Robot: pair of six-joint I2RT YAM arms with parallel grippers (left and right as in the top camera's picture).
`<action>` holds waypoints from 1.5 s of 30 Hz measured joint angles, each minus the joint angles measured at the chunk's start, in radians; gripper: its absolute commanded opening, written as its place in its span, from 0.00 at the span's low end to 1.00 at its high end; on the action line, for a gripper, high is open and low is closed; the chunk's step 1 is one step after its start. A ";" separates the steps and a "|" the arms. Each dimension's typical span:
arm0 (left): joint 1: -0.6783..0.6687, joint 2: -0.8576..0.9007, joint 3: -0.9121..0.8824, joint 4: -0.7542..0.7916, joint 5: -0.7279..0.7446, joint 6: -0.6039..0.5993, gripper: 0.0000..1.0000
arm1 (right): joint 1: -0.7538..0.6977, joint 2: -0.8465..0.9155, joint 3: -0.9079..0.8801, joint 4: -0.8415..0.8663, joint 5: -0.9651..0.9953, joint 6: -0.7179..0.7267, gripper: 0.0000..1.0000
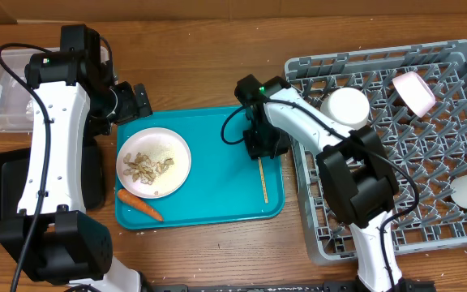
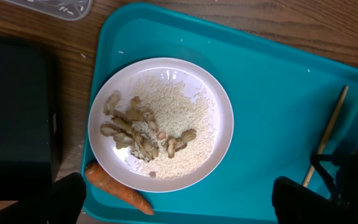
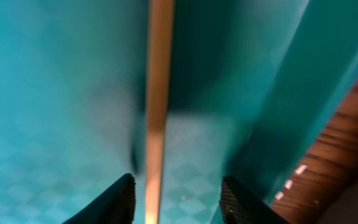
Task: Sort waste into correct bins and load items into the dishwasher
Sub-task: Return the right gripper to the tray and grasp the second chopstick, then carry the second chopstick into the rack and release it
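The jaws of the right gripper (image 3: 178, 190) are held parted, 1 either side of the chopstick (image 3: 156, 93), evidently so that it can be pinched; nothing is gripped yet. The chopstick is laid flat on the teal tray (image 1: 217, 130) near its right rim, beside the dish rack (image 1: 444, 235). The left gripper (image 2: 185, 205) is spread and empty above the plate (image 2: 216, 99) of rice (image 2: 185, 124) and shells (image 2: 126, 127). No writing can be read

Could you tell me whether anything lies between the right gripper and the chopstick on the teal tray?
Nothing visible does. The chopstick runs straight between the open fingers of the right gripper, with only bare teal tray around it. The tray's raised rim sits close on one side, beside the chopstick, not over it.
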 measured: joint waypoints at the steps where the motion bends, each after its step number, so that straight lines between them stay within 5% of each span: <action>1: 0.000 0.000 0.000 0.000 0.000 0.000 0.98 | 0.000 0.002 -0.015 0.003 0.003 0.002 0.35; 8: 0.000 0.000 0.000 0.004 0.000 0.000 0.97 | 0.003 -0.010 -0.043 0.023 0.010 0.019 0.04; 14: 0.000 0.000 0.000 0.004 0.000 0.000 0.98 | 0.003 -0.018 -0.051 0.017 0.007 0.018 0.04; 22: 0.000 0.000 0.000 0.009 0.000 0.000 0.97 | -0.006 -0.027 0.117 -0.206 0.006 0.006 0.04; 32: 0.000 0.000 0.000 0.014 0.000 0.000 0.97 | -0.175 -0.311 0.298 -0.374 0.072 -0.083 0.04; 45: 0.000 0.000 0.000 0.015 0.000 0.000 0.97 | -0.232 -0.281 -0.144 -0.135 0.054 -0.094 0.04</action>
